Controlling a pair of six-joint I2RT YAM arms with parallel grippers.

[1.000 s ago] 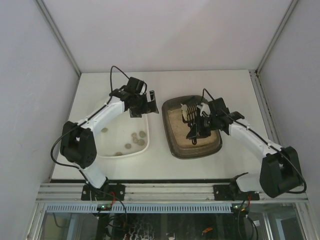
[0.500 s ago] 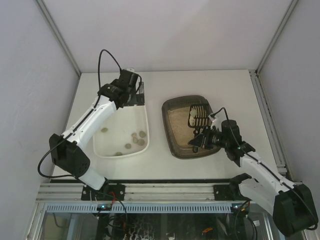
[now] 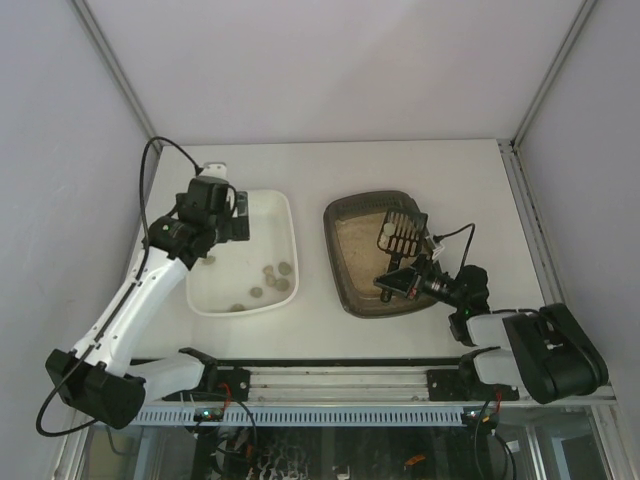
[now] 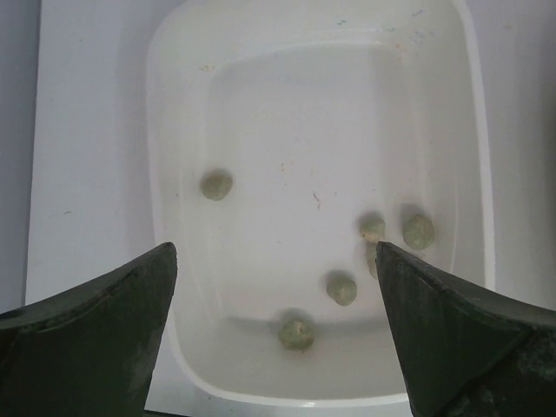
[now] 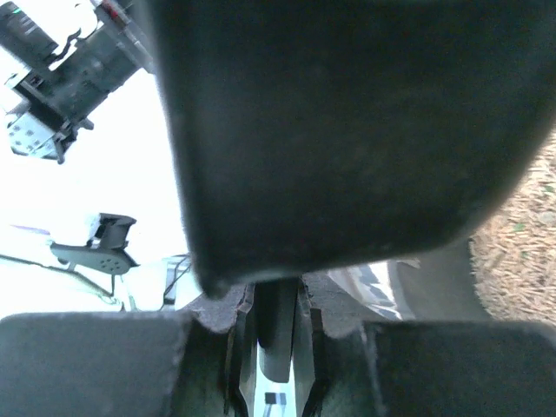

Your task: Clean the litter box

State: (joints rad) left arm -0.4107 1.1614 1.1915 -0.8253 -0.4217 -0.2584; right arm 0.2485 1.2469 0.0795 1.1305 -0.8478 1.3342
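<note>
My right tool (image 3: 398,281) is gripping the dark slotted scoop (image 3: 402,232) by its handle, jaws closed on it. The scoop is angling up over the right side of the litter box (image 3: 333,255), which is sitting right of centre on the bench (image 3: 330,165) with beige litter (image 3: 358,250) inside. My left tool (image 4: 276,261) is hovering, jaws spread wide, over the white tray (image 4: 165,130) beside the box, where several greenish pellets (image 4: 216,184) are lying.

White tray (image 4: 323,104) with greenish lumps (image 4: 216,184)
</note>
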